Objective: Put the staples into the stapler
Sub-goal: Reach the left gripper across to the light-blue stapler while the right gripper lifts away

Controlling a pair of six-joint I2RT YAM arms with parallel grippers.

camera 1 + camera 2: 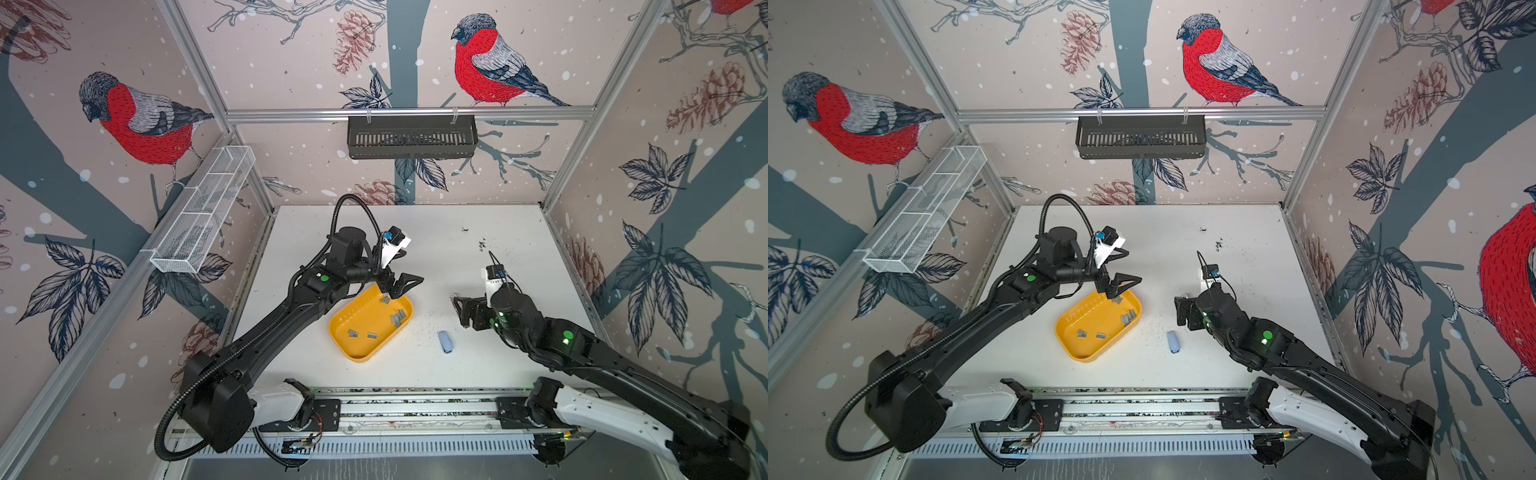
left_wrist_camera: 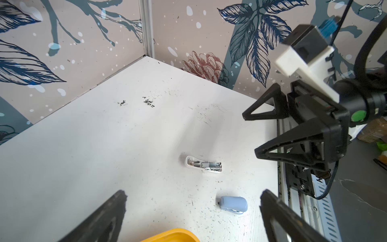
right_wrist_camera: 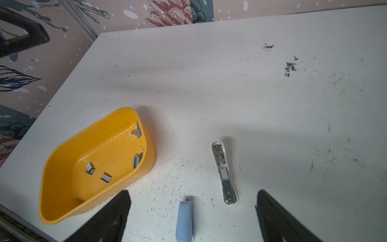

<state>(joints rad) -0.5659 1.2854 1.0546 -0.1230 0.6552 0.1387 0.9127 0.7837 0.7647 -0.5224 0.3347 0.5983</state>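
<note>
White tabletop [image 1: 457,249], bird-papered walls [image 1: 291,62], both hands apart.
Below left hand [image 1: 405,289], staples [image 3: 90,168] lie in yellow tray [image 3: 52,188]; right hand [image 2: 250,133] hangs above open stapler base [image 3: 224,171], blue stapler [image 3: 185,220] beside.

The tray [image 1: 357,316] is bright yellow. The staples [image 1: 397,318] in it are grey. The closed stapler is light blue. The open stapler base [image 3: 224,174] is white with shiny silver inside. The table [image 1: 457,249] is white with little black specks [image 1: 482,243]. The walls [image 1: 291,75] are pale pink with white dots, red and grey birds [image 1: 486,62], brown-red pine cones [image 1: 353,39] and dark blue leaves [image 1: 660,274]. The hanging basket [image 1: 411,137] is black and the wire basket [image 1: 203,212] is white. The left arm [image 1: 270,332] and right arm [image 1: 623,372] are black with white parts and green dots.
</note>
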